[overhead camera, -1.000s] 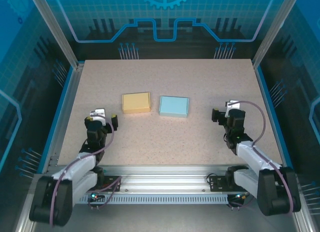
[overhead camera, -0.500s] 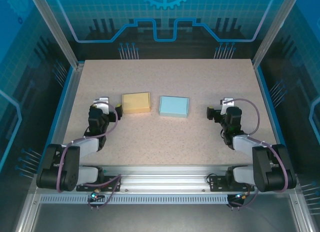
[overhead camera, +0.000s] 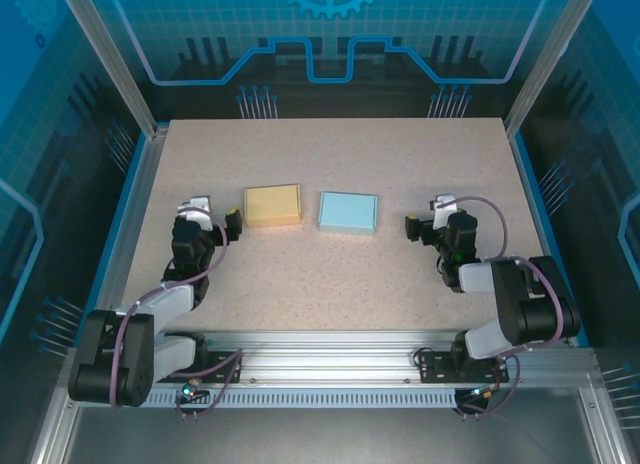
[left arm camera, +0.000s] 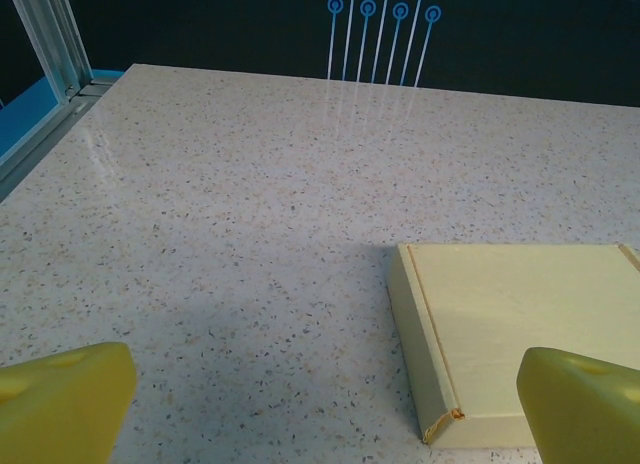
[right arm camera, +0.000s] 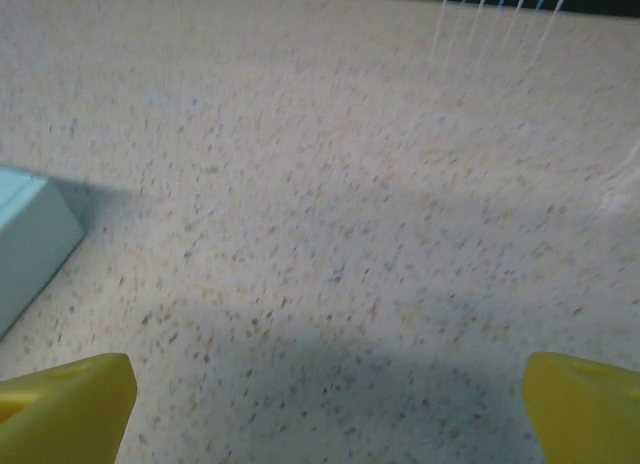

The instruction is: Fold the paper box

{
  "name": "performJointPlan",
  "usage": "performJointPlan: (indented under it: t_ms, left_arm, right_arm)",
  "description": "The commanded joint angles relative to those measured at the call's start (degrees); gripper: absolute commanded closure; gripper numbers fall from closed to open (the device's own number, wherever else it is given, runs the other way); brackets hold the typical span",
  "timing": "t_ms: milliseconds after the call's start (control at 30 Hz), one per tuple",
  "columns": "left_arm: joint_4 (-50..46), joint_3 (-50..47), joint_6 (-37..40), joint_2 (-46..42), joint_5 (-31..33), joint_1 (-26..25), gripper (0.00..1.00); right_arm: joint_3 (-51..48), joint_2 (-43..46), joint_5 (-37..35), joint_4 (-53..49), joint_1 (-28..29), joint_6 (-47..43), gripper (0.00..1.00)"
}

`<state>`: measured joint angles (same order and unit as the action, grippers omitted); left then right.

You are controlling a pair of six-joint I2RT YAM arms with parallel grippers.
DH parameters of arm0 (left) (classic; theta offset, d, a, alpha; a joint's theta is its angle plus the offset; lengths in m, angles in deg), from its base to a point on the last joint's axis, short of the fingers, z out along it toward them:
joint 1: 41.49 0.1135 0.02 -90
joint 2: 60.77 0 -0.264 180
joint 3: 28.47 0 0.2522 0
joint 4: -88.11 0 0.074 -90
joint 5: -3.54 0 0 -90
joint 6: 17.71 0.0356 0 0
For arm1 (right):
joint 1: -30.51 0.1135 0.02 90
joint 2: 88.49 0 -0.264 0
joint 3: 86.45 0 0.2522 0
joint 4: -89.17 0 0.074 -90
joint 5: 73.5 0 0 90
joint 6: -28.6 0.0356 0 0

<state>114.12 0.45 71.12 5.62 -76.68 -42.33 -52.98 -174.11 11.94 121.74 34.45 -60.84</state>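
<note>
Two flat closed paper boxes lie side by side mid-table: a yellow box (overhead camera: 272, 204) (left arm camera: 520, 324) and a light blue box (overhead camera: 348, 212), whose corner shows at the left of the right wrist view (right arm camera: 30, 244). My left gripper (overhead camera: 212, 214) (left arm camera: 325, 424) is raised well over the table just left of the yellow box, open, with nothing between its yellow fingertips (left arm camera: 60, 399). My right gripper (overhead camera: 426, 216) (right arm camera: 325, 424) is low to the right of the blue box, open and holding nothing, and its fingertips (right arm camera: 585, 404) sit apart from the box.
The speckled table (overhead camera: 330, 284) is bounded by aluminium rails with blue edging at the left (overhead camera: 125, 224) and right (overhead camera: 545, 224). Both arm bases sit on the near rail (overhead camera: 320, 349). There is bare table behind the boxes.
Both arms have stretched farther out from their bases. The left gripper has come up beside the yellow box and the right gripper has slid left toward the blue box. Neither box has moved.
</note>
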Motion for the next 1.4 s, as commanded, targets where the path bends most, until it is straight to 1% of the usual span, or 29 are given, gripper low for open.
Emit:
performJointPlan:
  t_ms: [0, 67, 267, 400, 500, 600, 767, 867, 933, 1000, 1067, 1200, 1233, 1267, 1300, 1367]
  left_arm:
    - [-1.8, -1.5, 1.4, -1.9, 0.7, 0.8, 0.01]
    - [-2.4, -1.7, 1.8, -2.7, 0.6, 0.8, 0.01]
    - [-4.9, -2.6, 3.8, -5.8, 1.5, 0.9, 0.01]
    - [-4.6, -2.4, 3.3, -5.2, -0.6, 1.3, 0.01]
    - [0.0, -3.3, 1.6, -3.5, -3.6, 1.3, 0.01]
    - [7.4, -3.8, 1.0, 0.5, -4.7, 1.3, 0.01]
    - [18.2, -3.0, 0.6, 9.5, -5.6, 1.3, 0.01]
    - [26.9, -3.0, 0.4, 17.5, -6.8, 1.3, 0.01]
    - [31.2, -2.8, 0.0, 22.2, -5.6, 1.4, 0.01]
    - [29.9, -2.4, 0.1, 21.8, -5.6, 1.4, 0.01]
    - [24.3, -1.2, 0.2, 18.8, -5.9, 1.5, 0.01]
    - [11.2, 0.2, 1.5, 8.9, -6.2, 1.5, 0.01]
    - [5.0, 1.2, 2.9, 5.7, -5.6, 1.5, 0.01]
    - [0.8, 1.7, 3.6, 3.7, -4.8, 1.5, 0.01]
    - [0.8, 1.0, 4.6, 3.1, -4.5, 1.5, 0.01]
    - [7.6, -1.3, 4.5, 4.2, -5.0, 1.9, 0.01]
  right_arm:
    - [3.2, 0.1, 2.3, -0.7, -0.8, -1.0, 0.0]
    - [4.5, -0.3, -0.5, -2.6, -0.9, 0.2, 0.0]
    - [4.6, -0.4, -1.0, -2.5, -0.5, 0.0, 0.0]
    - [4.6, -0.4, -1.1, -2.6, -0.5, -0.1, 0.0]
    - [4.6, -0.4, -1.0, -2.6, -0.5, -0.1, 0.0]
    - [4.6, -0.4, -1.0, -2.6, -0.5, -0.1, 0.0]
    - [4.6, -0.4, -1.1, -2.6, -0.5, -0.1, 0.0]
    - [4.6, -0.4, -1.1, -2.6, -0.5, 0.0, 0.0]
    - [4.6, -0.4, -1.1, -2.6, -0.5, 0.0, 0.0]
    - [4.6, -0.4, -1.1, -2.6, -0.5, 0.0, 0.0]
    - [4.6, -0.4, -1.1, -2.6, -0.5, 0.0, 0.0]
    - [4.6, -0.4, -1.1, -2.6, -0.5, -0.1, 0.0]
    - [4.6, -0.4, -1.1, -2.6, -0.5, -0.1, 0.0]
    - [4.6, -0.4, -1.0, -2.6, -0.5, -0.1, 0.0]
    - [4.6, -0.4, -1.1, -2.6, -0.5, -0.2, 0.0]
    - [4.6, -0.4, -1.1, -2.6, -0.4, -0.1, 0.0]
